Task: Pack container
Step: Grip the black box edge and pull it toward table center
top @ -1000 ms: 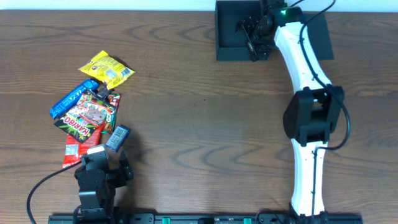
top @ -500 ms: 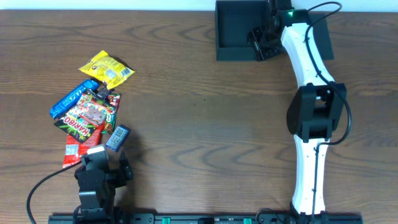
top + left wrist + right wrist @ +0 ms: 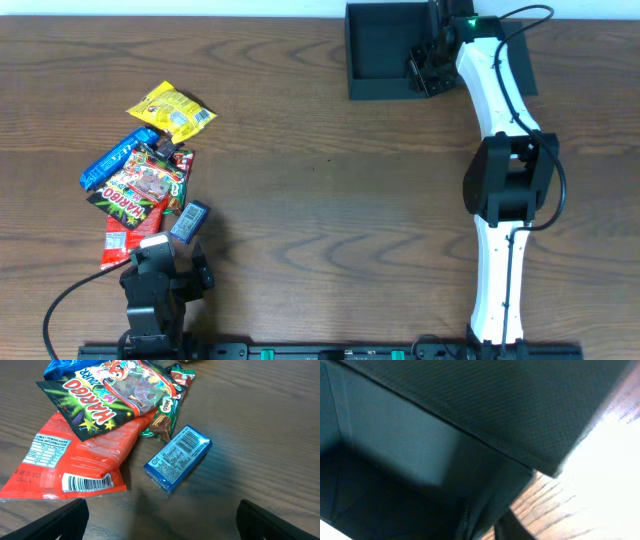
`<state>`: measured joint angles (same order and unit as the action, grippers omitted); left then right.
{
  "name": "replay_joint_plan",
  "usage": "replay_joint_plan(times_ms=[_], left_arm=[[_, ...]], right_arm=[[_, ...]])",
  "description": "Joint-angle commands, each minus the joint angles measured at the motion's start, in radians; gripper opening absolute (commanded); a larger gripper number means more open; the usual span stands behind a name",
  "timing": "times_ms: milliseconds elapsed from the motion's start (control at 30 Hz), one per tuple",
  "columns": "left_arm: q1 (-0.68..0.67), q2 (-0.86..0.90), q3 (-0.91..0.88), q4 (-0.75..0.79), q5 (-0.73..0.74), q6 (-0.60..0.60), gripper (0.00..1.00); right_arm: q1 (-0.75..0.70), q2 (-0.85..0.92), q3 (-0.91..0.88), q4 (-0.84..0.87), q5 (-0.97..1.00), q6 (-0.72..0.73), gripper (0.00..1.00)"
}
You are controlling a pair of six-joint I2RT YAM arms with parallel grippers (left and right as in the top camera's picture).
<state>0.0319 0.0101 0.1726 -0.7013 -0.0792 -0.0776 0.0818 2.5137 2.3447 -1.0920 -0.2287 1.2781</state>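
The container (image 3: 380, 50), a dark teal-grey shallow square box, stands at the table's far edge with its flap lid (image 3: 515, 62) lying open to the right. My right gripper (image 3: 424, 72) sits on the box's front wall near the right corner, shut on that wall. In the right wrist view the box's inside and lid fill most of the frame, and one dark finger (image 3: 512, 530) shows outside the wall. My left gripper (image 3: 160, 527) stands wide open low at the near left, with nothing between its fingers, just short of a small blue box (image 3: 177, 457).
A heap of snack packets lies at the left: a yellow one (image 3: 170, 110), a blue one (image 3: 115, 160), a Haribo bag (image 3: 140, 185), a red one (image 3: 125, 235) and the small blue box (image 3: 189, 221). Bare wooden table (image 3: 320, 200) separates the heap from the container.
My right gripper has moved right from inside the container to its front wall and closed on it. The left arm and the snacks have not moved.
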Motion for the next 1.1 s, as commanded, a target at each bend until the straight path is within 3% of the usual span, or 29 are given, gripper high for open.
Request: replay_joint_plan(times_ms=[0,433,867,1067], left_arm=[[0.005,-0.006,-0.012,-0.004,-0.006,0.011,0.95],[0.005,-0.006,-0.012,-0.004,-0.006,0.011,0.95],[0.005,-0.006,-0.012,-0.004,-0.006,0.011,0.95],[0.005,-0.006,-0.012,-0.004,-0.006,0.011,0.95]], right_arm=[[-0.006,0.038,0.015,-0.01,0.007,-0.016,0.04],[-0.019,-0.004,0.018,-0.265,-0.034,-0.206,0.01],[0.076,-0.039,0.018,-0.544,0.052,-0.75,0.01],[0.165,-0.039,0.018,-0.584,0.249,-0.861,0.01]])
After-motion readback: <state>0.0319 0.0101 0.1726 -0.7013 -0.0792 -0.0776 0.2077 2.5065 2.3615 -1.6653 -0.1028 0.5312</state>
